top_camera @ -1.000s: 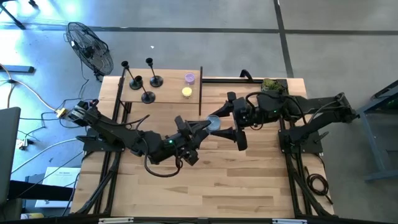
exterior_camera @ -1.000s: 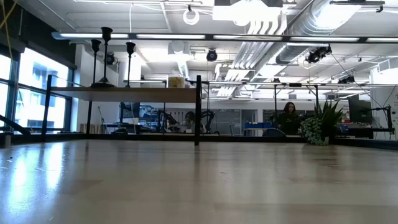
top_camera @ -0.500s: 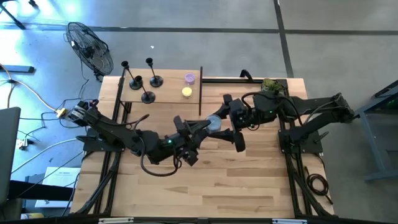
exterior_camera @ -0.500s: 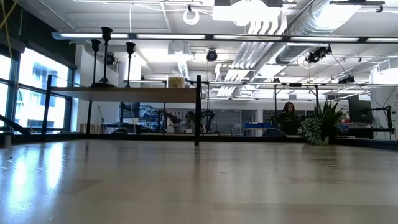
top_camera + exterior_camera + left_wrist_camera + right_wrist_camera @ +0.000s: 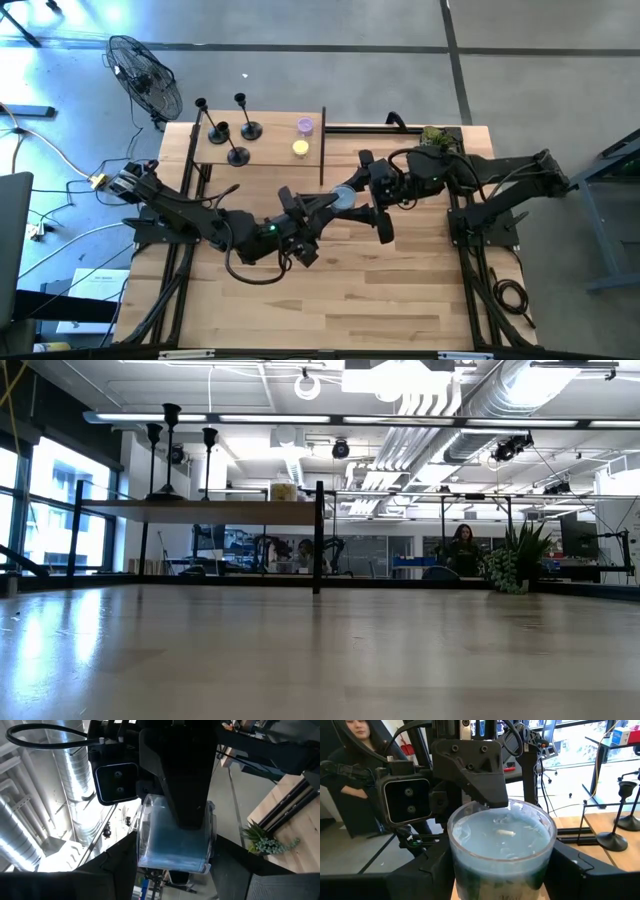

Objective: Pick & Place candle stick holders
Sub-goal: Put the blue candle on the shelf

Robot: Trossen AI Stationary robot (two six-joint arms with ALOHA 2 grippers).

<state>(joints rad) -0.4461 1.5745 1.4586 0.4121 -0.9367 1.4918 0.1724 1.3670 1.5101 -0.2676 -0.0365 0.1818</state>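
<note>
— While both arms meet over the middle of the table (image 5: 380, 290), what sits between them?

— One pale blue candle jar (image 5: 344, 199), held up off the wood. The left gripper (image 5: 330, 205) reaches in from its side, with its fingers (image 5: 125, 865) clamped on the glass. The right gripper (image 5: 357, 190) comes from the opposite side, and its fingers (image 5: 432, 870) press against the jar's wall too (in the left wrist view one of them lies dark across the front of the glass).

— So both have hold of it?

— Both are closed on the same jar, as far as the wrist views show. Neither gripper appears in the low view.

— And the candle stick holders (image 5: 237, 155)?

— All three stand upright on the raised shelf (image 5: 270, 150) at the table's far left corner, well apart from both grippers. Two are in a row at the back, and the third is nearer the arms. Each rests on its round base, and none is touched.

— Anything else on that shelf?

— A purple candle (image 5: 305, 126) and a yellow one (image 5: 300, 148), just beside each other near the shelf's right end.

— Beyond the table?

— A small plant (image 5: 437, 137) sits at the far right corner, and a fan (image 5: 145, 75) stands on the floor behind the shelf. A person (image 5: 355, 750) in dark clothing sits off in the room.
</note>
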